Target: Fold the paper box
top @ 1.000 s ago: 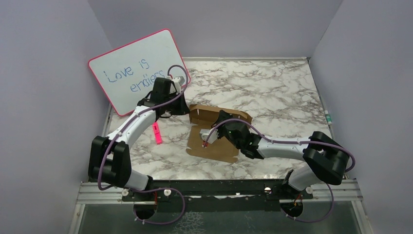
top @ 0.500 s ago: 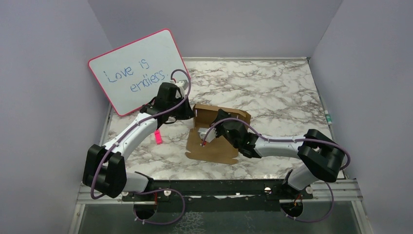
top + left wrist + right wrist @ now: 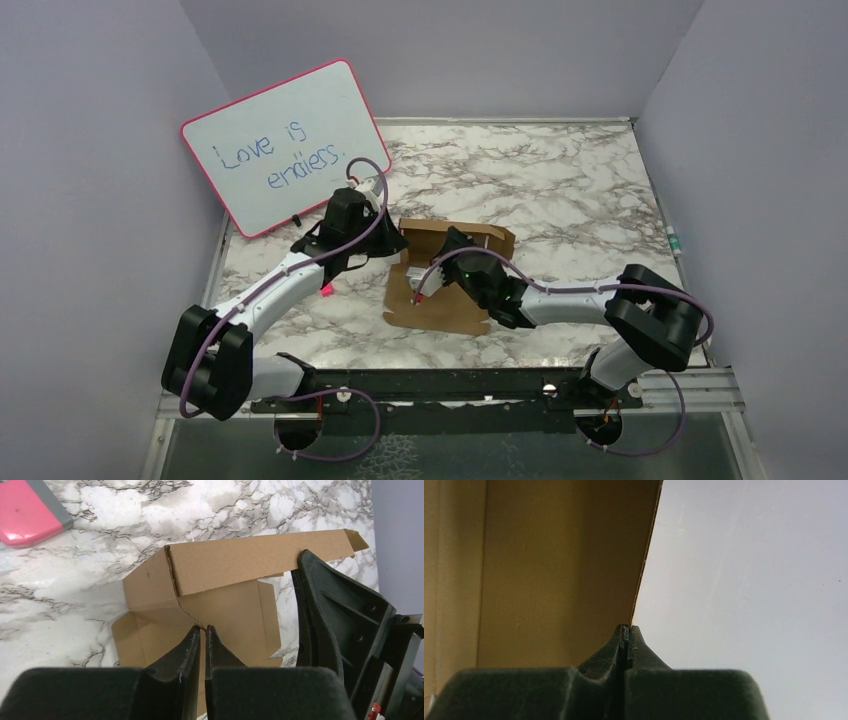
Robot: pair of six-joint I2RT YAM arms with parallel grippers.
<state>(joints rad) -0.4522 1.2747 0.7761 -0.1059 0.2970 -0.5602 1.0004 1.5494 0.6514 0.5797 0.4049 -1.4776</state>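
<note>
The paper box (image 3: 440, 316) lies half-formed on the marble tabletop (image 3: 560, 190), its base panel flat and its far wall raised upright along a crease. At the box's left corner, the left end effector (image 3: 202, 629) is clenched almost to touching, its tips at the crease where the raised wall meets the side flap. The flap's edge runs between them, so it seems to be gripping that corner. The right end effector (image 3: 626, 628) is clenched tight with nothing in it and is held above the box's base panel near its left side, close to an upright cardboard face. Beyond the box, to its left, a pink-framed whiteboard (image 3: 280, 140) leans against the wall, and a pink item (image 3: 27, 510) lies on the tabletop left of the box. By count there is one box, one whiteboard, one pink item and two arms.
</note>
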